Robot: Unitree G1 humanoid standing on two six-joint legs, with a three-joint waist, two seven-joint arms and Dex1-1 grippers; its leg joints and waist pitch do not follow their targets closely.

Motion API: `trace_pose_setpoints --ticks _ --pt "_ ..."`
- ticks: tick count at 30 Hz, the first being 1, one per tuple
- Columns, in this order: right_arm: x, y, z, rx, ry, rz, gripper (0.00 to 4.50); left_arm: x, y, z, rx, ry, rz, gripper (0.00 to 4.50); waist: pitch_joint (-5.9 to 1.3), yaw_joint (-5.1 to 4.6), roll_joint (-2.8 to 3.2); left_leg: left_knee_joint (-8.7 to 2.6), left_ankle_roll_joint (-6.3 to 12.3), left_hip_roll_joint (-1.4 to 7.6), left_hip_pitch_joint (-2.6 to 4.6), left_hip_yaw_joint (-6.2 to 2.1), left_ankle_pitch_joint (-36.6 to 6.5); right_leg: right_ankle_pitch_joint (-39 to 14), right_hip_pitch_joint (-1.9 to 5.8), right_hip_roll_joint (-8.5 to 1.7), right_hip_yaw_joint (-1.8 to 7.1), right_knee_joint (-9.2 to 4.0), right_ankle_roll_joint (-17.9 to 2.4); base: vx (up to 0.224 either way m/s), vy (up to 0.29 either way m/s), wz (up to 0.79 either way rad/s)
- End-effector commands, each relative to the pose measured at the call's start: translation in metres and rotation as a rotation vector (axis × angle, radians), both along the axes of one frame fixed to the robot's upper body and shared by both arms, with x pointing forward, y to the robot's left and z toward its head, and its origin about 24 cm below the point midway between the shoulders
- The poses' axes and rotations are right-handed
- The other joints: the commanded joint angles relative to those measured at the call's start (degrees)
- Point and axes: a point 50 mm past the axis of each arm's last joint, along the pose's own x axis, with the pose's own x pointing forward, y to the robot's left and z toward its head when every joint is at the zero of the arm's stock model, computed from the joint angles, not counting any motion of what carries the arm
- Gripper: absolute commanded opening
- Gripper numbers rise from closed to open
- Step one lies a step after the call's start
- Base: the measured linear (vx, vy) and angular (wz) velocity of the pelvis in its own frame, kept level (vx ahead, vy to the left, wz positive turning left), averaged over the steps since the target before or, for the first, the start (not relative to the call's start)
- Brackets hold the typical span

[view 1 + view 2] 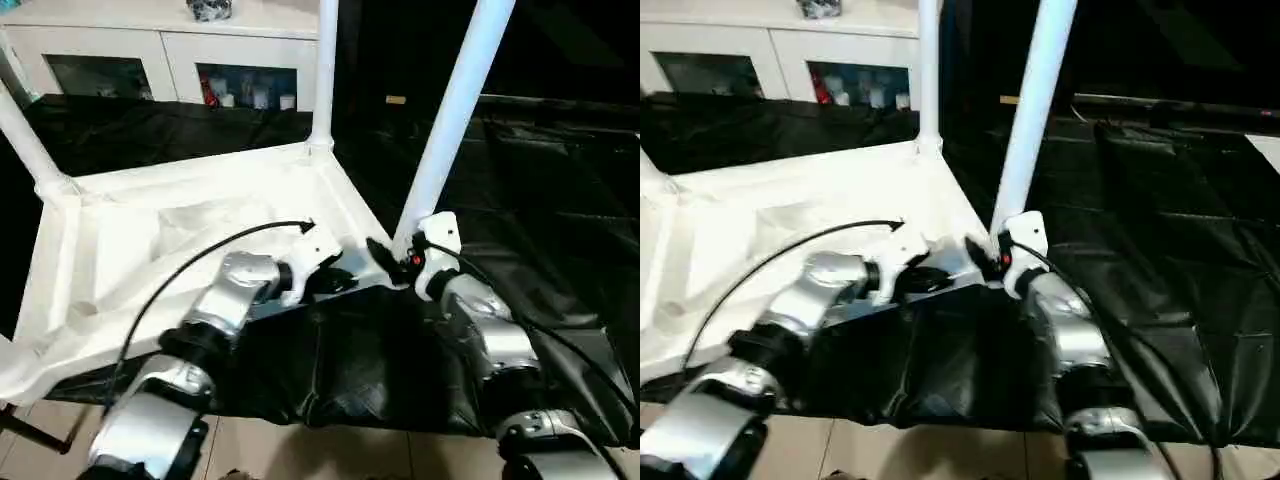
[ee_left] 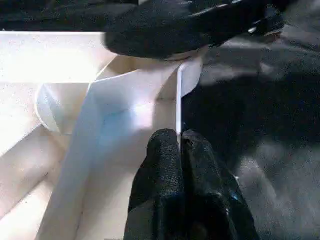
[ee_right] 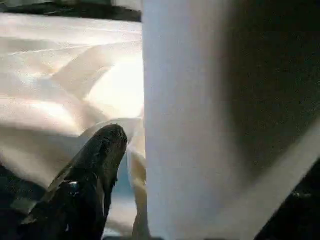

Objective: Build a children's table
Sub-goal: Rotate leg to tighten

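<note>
White plastic takes up the left of the left eye view: the children's table (image 1: 190, 215) lies upside down on a black sheet (image 1: 540, 200), its ribbed underside facing up. Three legs (image 1: 455, 110) rise from its corner sockets in this picture, one at the far left corner, one at the far right corner and one at the near right corner, leaning a little. The left pincer (image 1: 335, 280) sits at the near rim of the tabletop, just left of that near leg. The right pincer (image 1: 385, 255) is at the foot of the near leg, its white housing beside the socket. A white cabinet (image 1: 160, 55) with glass doors stands behind.

The right eye view gives the same layout, with the right pincer (image 1: 985, 258) close against the base of the leaning leg.

In the left wrist view the left pincer (image 2: 181, 150) is clenched on the thin upright rim of the tabletop, both black fingers (image 2: 162, 165) pressed together on the wall's edge near a round corner socket.

In the right wrist view one black finger (image 3: 100, 155) of the right pincer shows beside the thick white leg; whether that pincer grips the leg or stands released I cannot tell.
</note>
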Motion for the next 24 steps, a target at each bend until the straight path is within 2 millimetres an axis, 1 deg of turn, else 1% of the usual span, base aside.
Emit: trace_pose_setpoints --ticks 1,2,3,4,5,6,7,8,9,10,11,12,13,14,16,17,18,19,21,22,24 --pt "-0.017 0.019 -0.014 -0.001 0.089 0.226 3.41 -0.004 -0.013 0.016 -0.090 -0.033 -0.124 0.00 -3.43 0.57 -0.78 -3.94 3.39 2.33 0.45 -1.05 -13.58 -13.71 2.56 -3.49 2.51 -4.18 -12.07 0.000 0.000 0.00" --pt "-0.023 0.013 -0.013 -0.016 0.099 0.318 3.41 -0.007 -0.007 0.018 -0.090 -0.018 -0.164 0.00 -3.55 0.82 -0.78 -3.75 4.22 2.39 0.33 -1.01 -11.99 -10.95 2.82 -3.38 2.46 -3.81 -12.75 0.000 0.000 0.00" --pt "-0.023 0.013 -0.013 -0.016 0.099 0.318 3.41 -0.007 -0.007 0.018 -0.090 -0.018 -0.164 0.00 -3.55 0.82 -0.78 -3.75 4.22 2.39 0.33 -1.01 -11.99 -10.95 2.82 -3.38 2.46 -3.81 -12.75 0.000 0.000 0.00" --pt "-0.027 0.010 -0.012 -0.022 0.106 0.366 3.41 -0.008 -0.004 0.019 -0.088 -0.012 -0.185 0.00 -3.48 0.94 -0.69 -3.72 4.88 2.41 0.31 -0.88 -10.87 -8.79 2.74 -3.30 2.43 -3.61 -13.71 0.000 0.000 0.00" --pt "-0.031 0.006 -0.012 -0.030 0.120 0.423 3.41 -0.009 -0.001 0.019 -0.077 -0.004 -0.204 0.00 -3.56 1.10 -0.42 -3.64 4.83 2.46 0.41 -0.86 -10.69 -8.37 2.71 -3.28 2.40 -3.48 -14.03 0.000 0.000 0.00" --pt "-0.035 0.002 -0.012 -0.042 0.136 0.479 3.41 -0.010 0.003 0.019 -0.069 0.005 -0.227 0.00 -3.51 1.10 -0.53 -3.66 4.82 2.53 0.39 -0.83 -10.71 -8.12 2.77 -3.23 2.36 -3.50 -14.24 0.000 0.000 0.00" --pt "-0.040 -0.004 -0.012 -0.049 0.165 0.540 3.41 -0.012 0.007 0.019 -0.057 0.021 -0.250 0.00 -3.37 1.50 -0.46 -3.61 4.96 2.62 0.34 -0.67 -11.02 -8.47 2.83 -3.11 2.31 -3.42 -14.58 0.000 0.000 0.00" --pt "-0.041 -0.006 -0.012 -0.049 0.176 0.556 3.41 -0.012 0.008 0.019 -0.053 0.026 -0.256 0.00 -3.39 1.66 -0.37 -3.63 4.90 2.73 0.44 -0.68 -11.26 -8.66 2.79 -3.16 2.33 -3.44 -14.56 0.000 0.000 0.00" --pt "-0.043 -0.009 -0.012 -0.055 0.194 0.579 3.16 -0.012 0.010 0.018 -0.042 0.026 -0.263 0.00 -3.39 1.92 -0.43 -3.63 4.65 2.75 0.52 -0.64 -11.66 -9.26 2.66 -3.19 2.34 -3.47 -14.67 0.000 0.000 0.00" --pt "-0.044 -0.012 -0.012 -0.060 0.205 0.587 3.16 -0.012 0.011 0.018 -0.031 0.026 -0.265 0.00 -3.33 2.21 -0.48 -3.70 4.09 2.74 0.55 -0.66 -12.45 -10.75 2.64 -3.30 2.34 -3.58 -14.48 0.000 0.000 0.00" --pt "-0.046 -0.016 -0.012 -0.071 0.223 0.607 3.07 -0.012 0.014 0.017 -0.015 0.030 -0.274 0.00 -3.26 2.33 -0.39 -3.79 3.41 2.72 0.57 -0.72 -13.20 -12.53 2.60 -3.40 2.36 -3.75 -14.07 0.000 0.000 0.00" --pt "-0.047 -0.019 -0.012 -0.083 0.235 0.624 3.07 -0.013 0.016 0.017 -0.003 0.035 -0.285 0.00 -3.24 2.41 -0.44 -3.84 3.12 2.71 0.64 -0.78 -13.67 -13.45 2.60 -3.39 2.33 -3.89 -13.76 0.000 0.000 0.00" --pt "-0.048 -0.021 -0.012 -0.093 0.241 0.639 2.88 -0.012 0.017 0.017 -0.002 0.038 -0.289 0.00 -3.18 2.48 -0.44 -3.89 2.75 2.72 0.72 -0.77 -14.36 -14.62 2.54 -3.40 2.40 -4.02 -13.30 0.000 0.000 0.00" --pt "-0.049 -0.022 -0.012 -0.096 0.246 0.651 2.78 -0.012 0.017 0.018 -0.002 0.041 -0.294 0.00 -3.16 2.57 -0.29 -3.93 2.53 2.77 0.82 -0.79 -14.71 -15.11 2.44 -3.44 2.41 -4.07 -13.20 0.000 0.000 0.00" --pt "-0.049 -0.024 -0.011 -0.105 0.251 0.668 2.72 -0.013 0.018 0.019 0.006 0.045 -0.309 0.00 -3.27 2.71 -0.45 -3.91 2.14 2.75 0.72 -0.86 -14.32 -14.64 2.53 -3.49 2.42 -3.97 -13.12 0.000 0.000 0.00" --pt "-0.049 -0.024 -0.011 -0.104 0.252 0.670 2.53 -0.013 0.019 0.019 0.006 0.046 -0.310 0.00 -3.32 2.78 -0.22 -3.91 2.07 2.74 0.72 -0.89 -14.10 -14.17 2.55 -3.47 2.42 -3.89 -13.21 0.000 0.000 0.00" --pt "-0.049 -0.024 -0.011 -0.104 0.252 0.670 2.53 -0.013 0.019 0.019 0.006 0.046 -0.310 0.00 -3.39 2.76 -0.38 -3.83 2.12 2.71 0.70 -0.84 -13.59 -12.91 2.58 -3.41 2.40 -3.79 -13.46 0.000 0.000 0.00" --pt "-0.049 -0.024 -0.011 -0.103 0.254 0.672 2.46 -0.012 0.019 0.019 0.006 0.046 -0.311 0.00 -3.46 2.82 -0.32 -3.78 2.28 2.69 0.67 -0.86 -12.91 -11.67 2.64 -3.40 2.37 -3.63 -13.79 0.000 0.000 0.00" --pt "-0.050 -0.023 -0.011 -0.111 0.264 0.690 2.45 -0.012 0.019 0.020 0.006 0.048 -0.314 0.00 -3.48 2.81 -0.28 -3.73 2.51 2.64 0.64 -0.82 -12.51 -10.64 2.67 -3.31 2.32 -3.56 -14.15 0.000 0.000 0.00" --pt "-0.051 -0.021 -0.012 -0.118 0.269 0.708 2.44 -0.012 0.020 0.021 0.007 0.050 -0.318 0.00 -3.47 2.88 -0.43 -3.71 2.62 2.62 0.61 -0.83 -12.32 -10.66 2.73 -3.37 2.29 -3.53 -14.21 0.000 0.000 0.00" --pt "-0.052 -0.019 -0.013 -0.124 0.275 0.728 2.44 -0.013 0.021 0.021 0.010 0.052 -0.323 0.00 -3.48 2.89 -0.47 -3.70 2.69 2.67 0.66 -0.81 -12.30 -10.90 2.70 -3.39 2.29 -3.54 -14.21 0.000 0.000 0.00"
